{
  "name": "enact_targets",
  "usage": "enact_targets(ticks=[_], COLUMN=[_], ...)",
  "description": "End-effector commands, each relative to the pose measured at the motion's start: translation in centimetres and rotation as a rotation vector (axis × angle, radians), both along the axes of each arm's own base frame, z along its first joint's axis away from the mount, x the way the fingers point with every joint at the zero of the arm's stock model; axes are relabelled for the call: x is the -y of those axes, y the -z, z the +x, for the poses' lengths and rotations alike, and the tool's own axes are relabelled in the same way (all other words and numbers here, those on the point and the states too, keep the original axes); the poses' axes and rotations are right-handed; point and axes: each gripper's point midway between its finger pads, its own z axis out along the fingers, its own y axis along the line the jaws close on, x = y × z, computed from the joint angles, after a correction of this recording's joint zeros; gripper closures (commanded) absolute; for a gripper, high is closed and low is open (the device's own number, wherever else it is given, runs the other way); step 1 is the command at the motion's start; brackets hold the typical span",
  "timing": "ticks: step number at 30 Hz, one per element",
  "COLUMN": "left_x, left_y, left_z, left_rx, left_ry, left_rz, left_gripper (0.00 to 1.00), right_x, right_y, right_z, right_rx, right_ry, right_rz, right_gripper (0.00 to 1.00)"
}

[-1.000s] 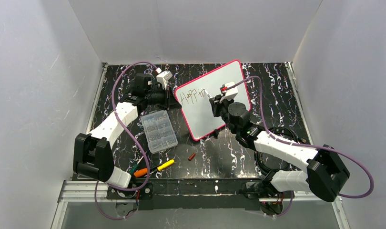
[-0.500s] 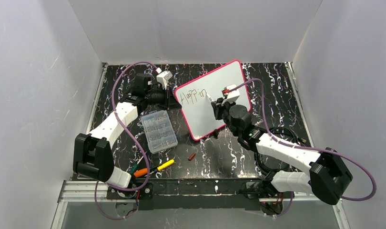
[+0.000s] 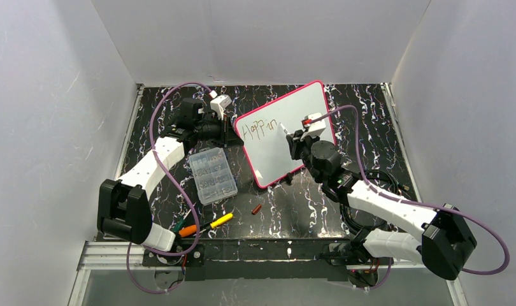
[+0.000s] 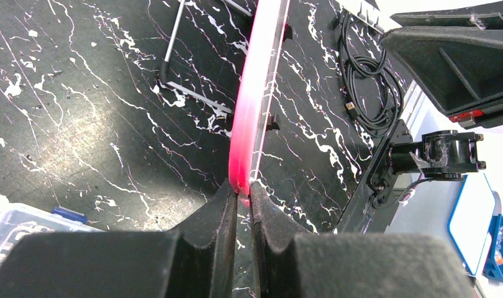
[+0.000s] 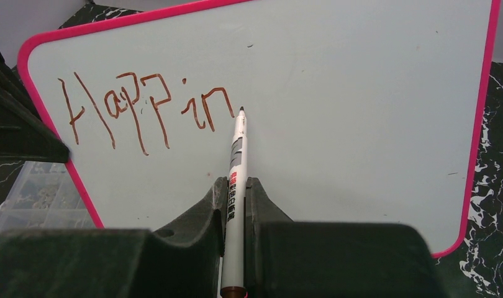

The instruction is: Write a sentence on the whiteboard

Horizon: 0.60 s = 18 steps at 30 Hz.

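Note:
The whiteboard [image 3: 276, 159] with its pink rim stands tilted up on the dark marbled table. My left gripper [image 4: 243, 188] is shut on its pink edge [image 4: 255, 93] at the board's left side [image 3: 235, 135]. My right gripper [image 5: 236, 189] is shut on a white marker [image 5: 238, 152], whose tip is held just off the whiteboard [image 5: 361, 93], just right of the last letter. The sentence [image 5: 143, 110] reads "Happ in" in brownish-red strokes along the upper left of the board [image 3: 258, 127]. From above, the right gripper [image 3: 294, 138] and the marker [image 3: 283, 130] sit over the board's middle.
A clear organizer box [image 3: 212, 174] lies left of the board. A small red marker cap [image 3: 256, 209] lies in front of the board, and a yellow tool [image 3: 219, 220] and an orange tool [image 3: 188, 230] lie near the left base. Black cables [image 3: 365, 182] coil by the right arm.
The right gripper has carried the marker a little to the right across the board, and the strokes after "Happ" have grown into "in". The left gripper has stayed put on the rim.

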Motion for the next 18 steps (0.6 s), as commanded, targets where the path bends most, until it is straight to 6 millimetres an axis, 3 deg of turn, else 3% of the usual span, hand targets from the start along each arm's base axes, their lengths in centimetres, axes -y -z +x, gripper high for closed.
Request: enact_targets(ticks=[1,18], left_x=[0.1,0.1], left_y=[-2.0,-1.9], left_z=[-1.1,-1.1], left_rx=[0.049,0.047], left_ry=[0.034,0.034], left_rz=[-0.016,-0.014], left_gripper=[1.0,1.0], right_x=[0.1,-0.6], right_y=[-2.1,-1.9], right_z=[0.9,2.1], right_rx=[0.056,0.077], right_ry=[0.034,0.05], right_rz=[0.026,0.004], right_gripper=[0.99,0.99])
